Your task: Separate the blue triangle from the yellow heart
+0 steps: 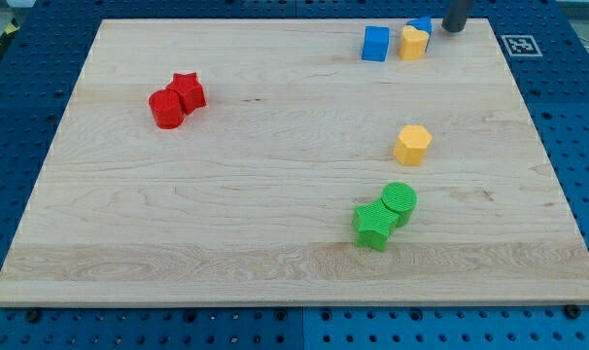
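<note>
The blue triangle [422, 24] sits at the view's top right, touching the top-right side of the yellow heart [414, 43]. A blue cube [375, 44] stands just left of the heart. The rod comes in from the top edge; my tip [454, 28] rests on the board just right of the blue triangle, close to it with a small gap.
A yellow hexagon [412, 144] lies right of centre. A green cylinder [399, 202] touches a green star [373, 226] lower down. A red star [188, 91] touches a red cylinder [165, 109] at the left. The wooden board's [275, 253] top edge runs right behind the blue triangle.
</note>
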`<state>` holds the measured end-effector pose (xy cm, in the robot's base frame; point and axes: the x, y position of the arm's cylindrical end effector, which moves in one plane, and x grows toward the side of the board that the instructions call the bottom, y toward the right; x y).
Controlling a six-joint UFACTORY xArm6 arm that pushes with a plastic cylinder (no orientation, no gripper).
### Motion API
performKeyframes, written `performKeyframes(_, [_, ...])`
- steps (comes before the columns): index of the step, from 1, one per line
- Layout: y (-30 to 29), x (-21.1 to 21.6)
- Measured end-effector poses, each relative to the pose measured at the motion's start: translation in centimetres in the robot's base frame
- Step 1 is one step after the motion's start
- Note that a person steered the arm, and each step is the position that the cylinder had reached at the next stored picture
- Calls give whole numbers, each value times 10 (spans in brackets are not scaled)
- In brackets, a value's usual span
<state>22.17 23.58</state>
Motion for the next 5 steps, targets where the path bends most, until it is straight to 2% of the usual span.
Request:
performKeyframes(2, [-1,41])
performKeyframes(5, [-19,30])
